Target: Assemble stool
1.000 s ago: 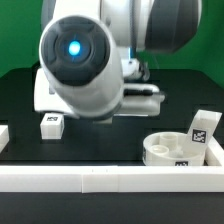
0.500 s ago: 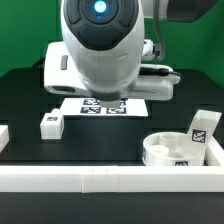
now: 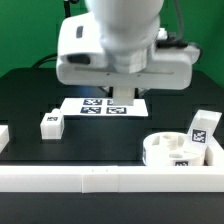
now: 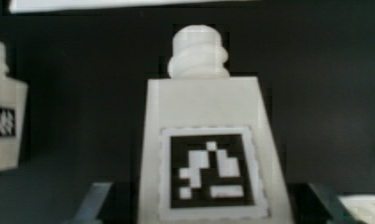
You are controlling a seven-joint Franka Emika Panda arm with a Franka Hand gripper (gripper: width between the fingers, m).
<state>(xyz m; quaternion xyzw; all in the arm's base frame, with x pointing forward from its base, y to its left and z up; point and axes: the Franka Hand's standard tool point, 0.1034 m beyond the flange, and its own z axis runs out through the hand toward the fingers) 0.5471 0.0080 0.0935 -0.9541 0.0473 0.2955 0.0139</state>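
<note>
A black desk [image 3: 25, 100] sits before a green wall. The end effector [image 4: 207, 203] is closed, with one finger on each side of a white leg [image 4: 205, 110], holding it. A second leg [image 3: 51, 123] lies near the marker board [image 3: 100, 105]. The round seat [image 3: 170, 152] sits by the rail [image 3: 100, 180], with a third leg [image 3: 203, 130] tilted beside it. In the exterior view the big arm [image 3: 120, 45] hides the fingers.

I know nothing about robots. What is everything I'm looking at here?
Seat: one, white, round, front, exterior view's right.
Left leg: one, white, tagged, exterior view's left.
Right leg: one, white, tagged, beside the seat.
Leg at the hand: one, white, tagged, both views.
Marker board: one, white, beneath the arm.
Rail: one, white, along the front.
Table: one, black.
Arm: one, white, above the marker board.
Hand: one, closed, dark fingers either side of that leg.
</note>
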